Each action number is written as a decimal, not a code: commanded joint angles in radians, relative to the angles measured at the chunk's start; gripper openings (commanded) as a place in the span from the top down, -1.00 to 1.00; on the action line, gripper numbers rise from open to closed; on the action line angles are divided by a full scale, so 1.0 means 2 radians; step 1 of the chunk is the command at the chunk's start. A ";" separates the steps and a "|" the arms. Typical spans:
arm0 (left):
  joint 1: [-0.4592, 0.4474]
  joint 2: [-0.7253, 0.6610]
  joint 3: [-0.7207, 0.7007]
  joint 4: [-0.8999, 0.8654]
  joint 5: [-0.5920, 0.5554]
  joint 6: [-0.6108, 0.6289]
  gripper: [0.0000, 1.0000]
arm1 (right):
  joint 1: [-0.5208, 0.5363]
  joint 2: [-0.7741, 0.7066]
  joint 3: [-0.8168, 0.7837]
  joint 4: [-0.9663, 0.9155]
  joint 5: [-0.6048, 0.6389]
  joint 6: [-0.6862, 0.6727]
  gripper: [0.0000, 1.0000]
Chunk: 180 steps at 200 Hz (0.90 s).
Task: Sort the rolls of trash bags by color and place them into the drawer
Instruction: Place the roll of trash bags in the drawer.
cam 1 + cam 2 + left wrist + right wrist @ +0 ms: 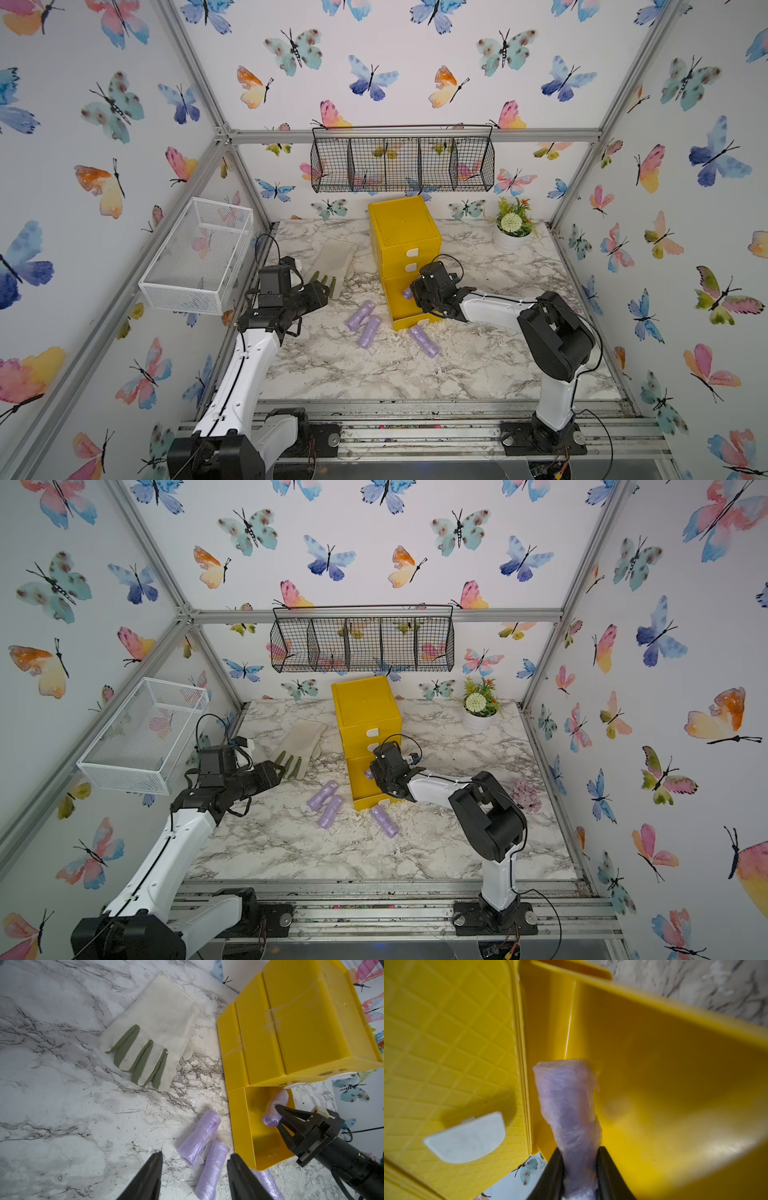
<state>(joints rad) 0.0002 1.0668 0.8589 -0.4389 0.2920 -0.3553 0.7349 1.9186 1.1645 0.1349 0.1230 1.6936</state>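
Purple roll (569,1109) hangs in the right gripper (579,1150), whose jaws are clamped on it near one end, so most of its length sticks out past the fingertips. It sits over the inside of the pulled-out bottom drawer (268,1147), close against the front of the chest (405,232), at the centre of the frame in both top views. The coming move looks like a plain release. The drawer floor lies right under the roll, and no other roll shows in it. The film is thin, crinkly and shiny. It makes a soft cylinder that narrows where the jaws squeeze it, so it should drop and settle rather than bounce.

Three more purple rolls lie on the table (374,374). The upper roll (360,316) and lower roll (369,331) lie side by side just left of the drawer, both slanting up to the right. The third roll (424,340) lies just below the drawer front, slanting down to the right.

The left gripper (327,286), jaws apart and empty, hovers left of centre by the fingertips of the glove (334,257). It is nearer the side-by-side two, while the right arm is nearer the third.

The chest is hard yellow plastic, smooth inside the drawer. Its front is embossed in a diamond grid and carries a white tab (467,1138). The table is marble-patterned and strewn with white flakes. The glove is pale and limp, with green between the fingers.
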 commanded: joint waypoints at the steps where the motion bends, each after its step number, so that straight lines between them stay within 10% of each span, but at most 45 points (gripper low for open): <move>1: 0.004 -0.010 -0.003 -0.001 0.010 0.002 -0.09 | 0.001 0.013 0.020 0.007 0.031 0.003 0.43; 180: 0.005 -0.014 -0.004 -0.002 0.011 0.004 -0.10 | -0.028 0.085 0.064 0.048 0.030 -0.012 0.17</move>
<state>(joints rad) 0.0055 1.0611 0.8589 -0.4385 0.2989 -0.3553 0.6819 2.0724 1.2629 0.2073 0.1654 1.6825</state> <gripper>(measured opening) 0.549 0.403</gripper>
